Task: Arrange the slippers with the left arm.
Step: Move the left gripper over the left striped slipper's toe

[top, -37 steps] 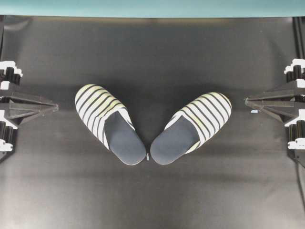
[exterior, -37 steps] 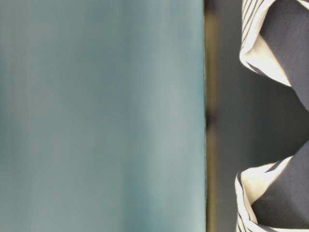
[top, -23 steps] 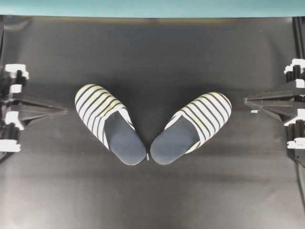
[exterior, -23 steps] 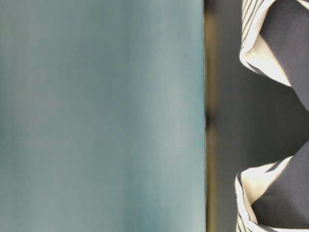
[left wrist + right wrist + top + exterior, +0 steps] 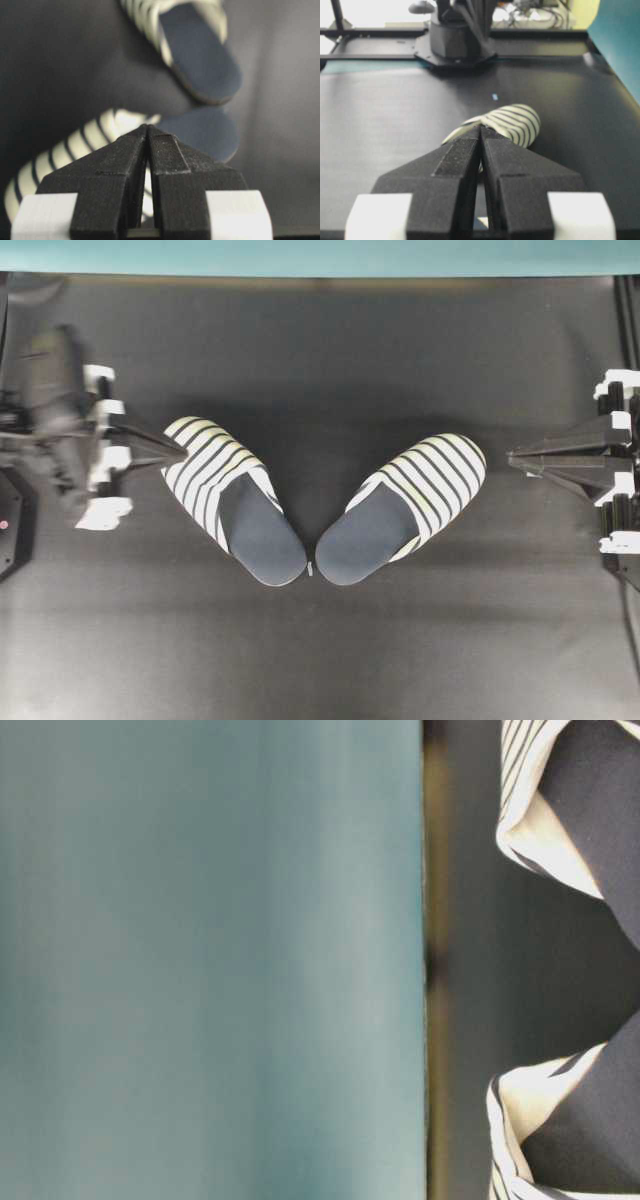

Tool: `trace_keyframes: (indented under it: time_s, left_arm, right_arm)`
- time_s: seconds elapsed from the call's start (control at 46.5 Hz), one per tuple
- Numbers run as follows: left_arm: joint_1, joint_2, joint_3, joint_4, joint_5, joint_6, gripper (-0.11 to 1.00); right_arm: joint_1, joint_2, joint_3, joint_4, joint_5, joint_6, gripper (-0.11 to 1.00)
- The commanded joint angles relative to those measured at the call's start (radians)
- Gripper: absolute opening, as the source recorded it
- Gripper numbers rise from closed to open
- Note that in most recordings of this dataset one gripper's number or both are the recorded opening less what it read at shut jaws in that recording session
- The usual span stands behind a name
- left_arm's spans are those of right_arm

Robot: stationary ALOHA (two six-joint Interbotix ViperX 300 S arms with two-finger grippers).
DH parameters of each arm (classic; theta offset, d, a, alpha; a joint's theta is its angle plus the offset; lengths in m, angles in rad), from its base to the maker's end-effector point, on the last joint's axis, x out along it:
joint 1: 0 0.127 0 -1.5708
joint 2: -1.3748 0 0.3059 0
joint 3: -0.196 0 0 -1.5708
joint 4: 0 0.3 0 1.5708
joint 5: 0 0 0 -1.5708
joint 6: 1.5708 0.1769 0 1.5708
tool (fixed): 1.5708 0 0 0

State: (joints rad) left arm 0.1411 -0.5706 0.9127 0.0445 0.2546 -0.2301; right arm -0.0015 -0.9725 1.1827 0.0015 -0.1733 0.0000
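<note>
Slippers (image 5: 320,508) mid-mat (image 5: 330,650), heels touching, toes splayed outward.

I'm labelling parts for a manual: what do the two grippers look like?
Both match. The left gripper and right gripper each have two matte black, grainy, wedge-shaped fingers tapering to a point, with white blocks at the base on either side.

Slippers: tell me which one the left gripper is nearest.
The left slipper: the left gripper tip is at its striped toe. The right slipper lies across the mat.
</note>
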Motion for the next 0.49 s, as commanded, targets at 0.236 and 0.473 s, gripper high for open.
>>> trace_keyframes:
  time_s: [0.236, 0.473]
  left_arm:
    - [0.037, 0.264, -0.235, 0.005, 0.318, -0.121, 0.35]
    - [0.025, 0.449, -0.379, 0.003, 0.485, -0.181, 0.8]
  right_arm:
    - [-0.008, 0.005, -0.015, 0.011, -0.003, 0.005, 0.01]
    - [-0.008, -0.002, -0.009, 0.012, 0.008, 0.006, 0.01]
